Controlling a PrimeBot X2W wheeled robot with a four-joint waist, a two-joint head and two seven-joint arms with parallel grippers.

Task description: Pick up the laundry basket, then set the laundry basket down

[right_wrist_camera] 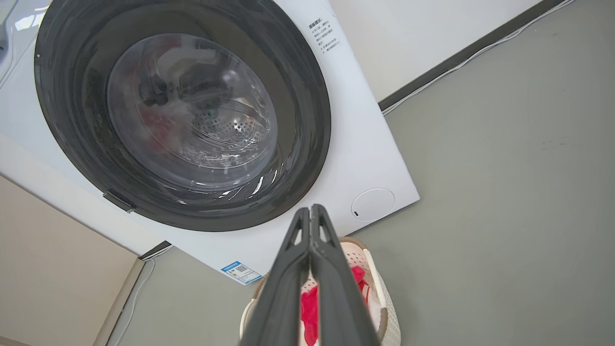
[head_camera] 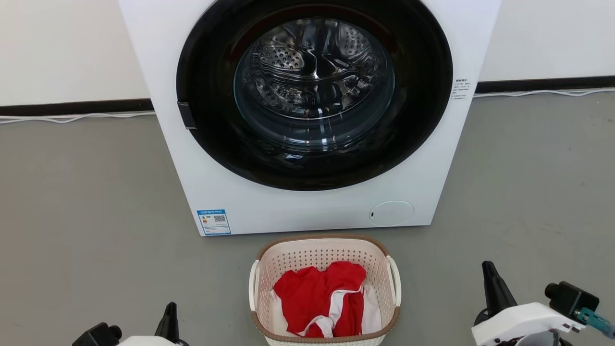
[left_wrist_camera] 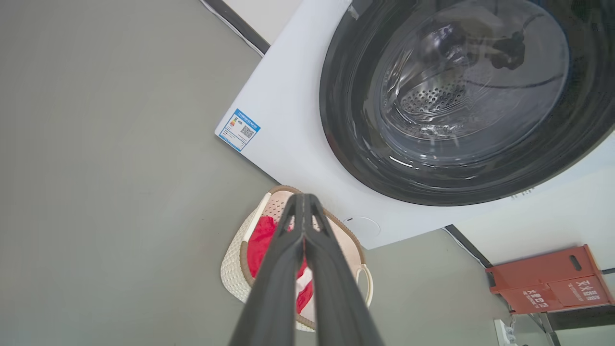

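Laundry basket (head_camera: 298, 257) sits on the gray floor (head_camera: 96, 216), right in front of me at 12 o'clock. It stands upright, just at the 6 o'clock side of the big white washing machine (head_camera: 288, 211). I cannot tell if the two touch. The laundry basket is creamy white with lots of little holes, a brown rim, and a white handle (head_camera: 253, 286) on each side. Inside it lies a red cloth (head_camera: 317, 293), all bunched up, with some white cloth (head_camera: 372, 312) under it.

My left claw (left_wrist_camera: 303, 198) is clenched. Its two dark fingers press together at the tips, with nothing between them. In the head view it is low, at about 8 o'clock from the basket, and well apart from it.

My right claw (right_wrist_camera: 311, 209) is clenched too, tips together, and it grasps nothing. It is at about 3 o'clock from the basket and not touching it.

The washing machine has a round glass door (head_camera: 314, 81) with a black ring around it. The door is closed, and I can see the shiny drum behind the glass. A little blue sticker (head_camera: 214, 221) is on the machine's front, at 10 o'clock from the basket. A white cable (head_camera: 72, 117) runs along the bottom of the wall. In my left wrist view, a red box (left_wrist_camera: 547, 281) stands by the wall.
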